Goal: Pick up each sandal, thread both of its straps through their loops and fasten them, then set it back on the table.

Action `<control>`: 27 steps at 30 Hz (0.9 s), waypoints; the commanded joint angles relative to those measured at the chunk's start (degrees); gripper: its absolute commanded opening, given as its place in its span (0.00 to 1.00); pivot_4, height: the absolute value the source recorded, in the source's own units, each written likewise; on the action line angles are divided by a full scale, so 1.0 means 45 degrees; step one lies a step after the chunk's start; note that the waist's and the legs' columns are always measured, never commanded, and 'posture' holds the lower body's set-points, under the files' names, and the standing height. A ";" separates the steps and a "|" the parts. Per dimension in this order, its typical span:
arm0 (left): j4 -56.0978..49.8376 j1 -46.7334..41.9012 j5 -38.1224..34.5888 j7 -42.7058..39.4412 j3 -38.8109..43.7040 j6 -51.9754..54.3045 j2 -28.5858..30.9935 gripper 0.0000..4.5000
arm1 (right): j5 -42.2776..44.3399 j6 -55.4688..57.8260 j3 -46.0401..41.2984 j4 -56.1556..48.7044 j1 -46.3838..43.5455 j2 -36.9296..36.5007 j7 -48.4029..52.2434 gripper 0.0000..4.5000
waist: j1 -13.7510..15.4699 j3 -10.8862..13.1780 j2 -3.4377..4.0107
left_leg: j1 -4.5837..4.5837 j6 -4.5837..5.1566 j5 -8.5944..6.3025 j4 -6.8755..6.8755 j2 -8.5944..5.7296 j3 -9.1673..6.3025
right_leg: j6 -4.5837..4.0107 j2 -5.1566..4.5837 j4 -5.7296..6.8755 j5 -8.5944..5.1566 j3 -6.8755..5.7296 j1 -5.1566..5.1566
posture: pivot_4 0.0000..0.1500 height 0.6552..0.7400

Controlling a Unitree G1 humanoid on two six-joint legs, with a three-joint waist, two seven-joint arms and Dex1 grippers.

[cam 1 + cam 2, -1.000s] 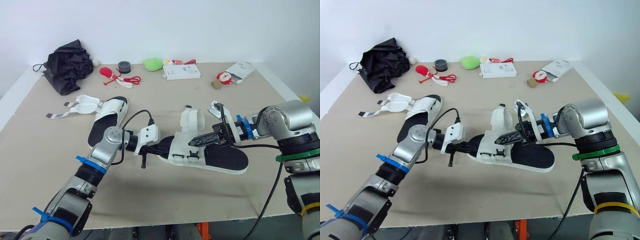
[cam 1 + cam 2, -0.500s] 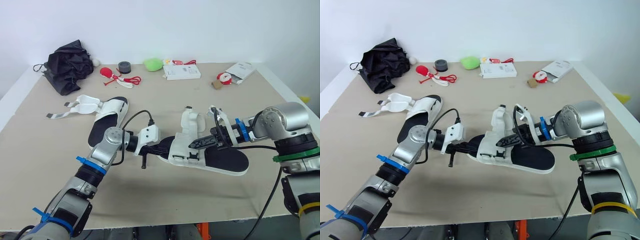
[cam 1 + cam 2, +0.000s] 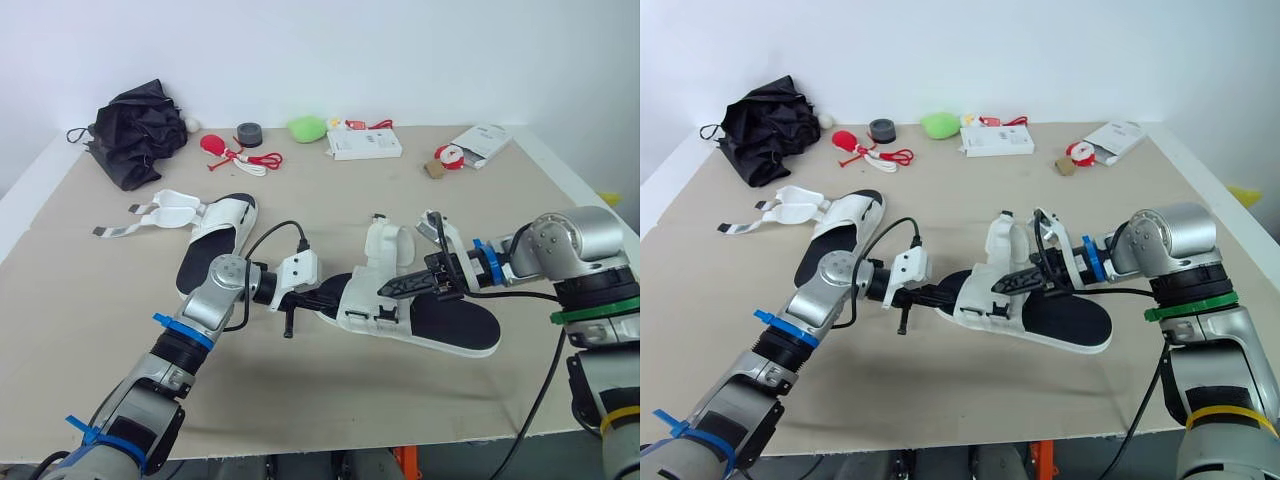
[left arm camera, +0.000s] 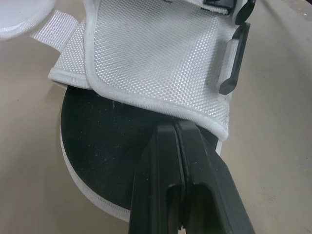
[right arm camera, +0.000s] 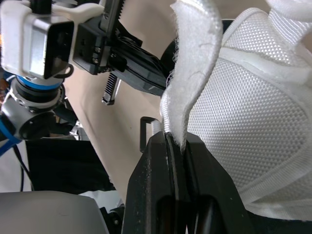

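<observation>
The near sandal (image 3: pixel 455 322), black-soled with white mesh straps, lies mid-table between my arms. My left gripper (image 3: pixel 328 296) is shut on nothing, the black fingers (image 4: pixel 170 161) resting on the insole at its toe end by the edge of the front strap. My right gripper (image 3: pixel 388 290) reaches in from the heel side and is shut on the fuzzy white strap (image 5: pixel 195 73), held up beside a black loop (image 5: pixel 145 127). The second sandal (image 3: pixel 218 230) lies at the back left with its straps (image 3: pixel 140 215) spread loose on the table.
A black crumpled umbrella (image 3: pixel 135 130) sits at the far left corner. Along the back edge lie a red toy with cord (image 3: pixel 235 152), a grey roll (image 3: pixel 249 134), a green toy (image 3: pixel 307 127), a white box (image 3: pixel 363 143) and a white packet (image 3: pixel 482 141).
My right wrist has shifted slightly while keeping the strap pinched, and the sandal's heel has slid a little toward me. The left arm has stayed put.
</observation>
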 commanded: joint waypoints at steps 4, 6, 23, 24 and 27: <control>0.0436 0.0460 0.0432 -0.0048 -0.0530 0.0431 0.0133 0.00 | 0.0390 0.0086 -0.0493 0.0093 -0.0214 -0.0117 -0.0077 0.02 | 0.0000 0.0000 0.0000 | 0.0000 0.0000 0.0000 0.0000 0.0000 0.0001 | -0.0001 0.0000 0.0000 0.0001 0.0001 0.0000 | 1.00 1.00; 0.0449 0.0448 0.0440 -0.0036 -0.0540 0.0435 0.0113 0.00 | 0.0373 0.0086 -0.0540 0.0157 -0.0243 -0.0151 -0.0078 0.02 | -0.0001 0.0000 0.0000 | 0.0000 0.0000 0.0000 0.0000 0.0000 0.0001 | 0.0000 -0.0001 0.0000 0.0000 0.0001 0.0000 | 1.00 1.00; 0.0336 0.0541 0.0450 -0.0054 -0.0585 0.0458 0.0143 0.00 | 0.1054 0.0087 -0.0772 0.0466 -0.0421 -0.0086 -0.0401 0.02 | -0.0001 0.0000 0.0000 | 0.0000 0.0000 0.0000 0.0000 0.0001 0.0002 | 0.0001 -0.0002 0.0000 0.0001 0.0003 -0.0001 | 1.00 1.00; 0.0344 0.0523 0.0444 -0.0047 -0.0574 0.0464 0.0138 0.00 | 0.1182 0.0087 -0.0697 0.0320 -0.0291 -0.0097 -0.0459 0.02 | -0.0001 0.0000 0.0000 | 0.0000 0.0000 0.0000 0.0000 0.0000 0.0002 | 0.0001 -0.0002 0.0000 0.0001 0.0002 -0.0001 | 1.00 1.00; 0.0372 0.0498 0.0457 -0.0016 -0.0566 0.0454 0.0124 0.00 | 0.1582 0.0087 -0.0545 0.0003 0.0030 -0.0166 -0.0635 0.02 | 0.0000 0.0000 0.0000 | -0.0001 0.0000 0.0000 0.0000 0.0000 0.0000 | 0.0002 -0.0005 0.0000 0.0000 0.0001 0.0001 | 1.00 1.00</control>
